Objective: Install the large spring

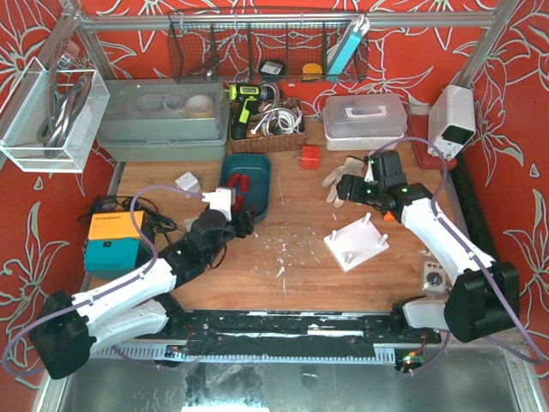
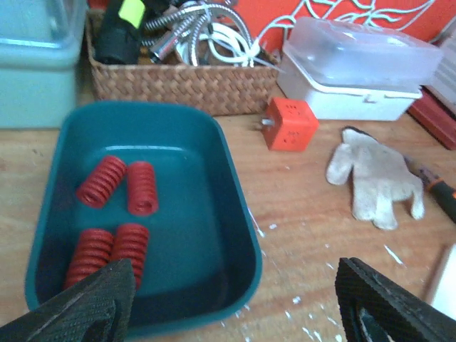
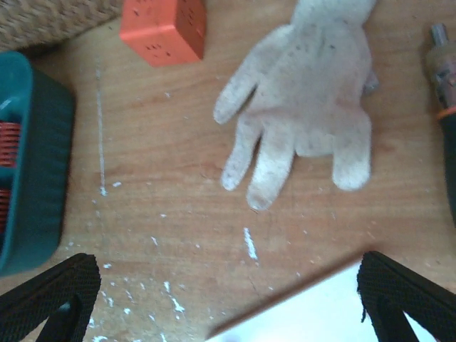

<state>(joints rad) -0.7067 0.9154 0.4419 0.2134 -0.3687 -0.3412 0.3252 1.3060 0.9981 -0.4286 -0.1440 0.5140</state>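
Nearest, the left gripper (image 2: 235, 313) holds its black fingers spread wide and empty over the near edge of the teal plastic tray (image 2: 246, 228). Four red coil springs (image 2: 101, 182) lie inside, untouched. The right gripper (image 3: 228, 299) likewise gapes, gripping nothing, above the wooden tabletop (image 3: 157, 178), beside the white pegged plate (image 1: 356, 243). Beyond lies a pale work glove (image 3: 306, 107).

Left arm (image 1: 120, 296) and right arm (image 1: 446, 236): white shells are joined by black cylindrical joints and black base blocks. A lilac cable (image 1: 159, 187) is looped along each arm. Black, finely textured fingers (image 2: 78, 313) are seen in both wrist views.
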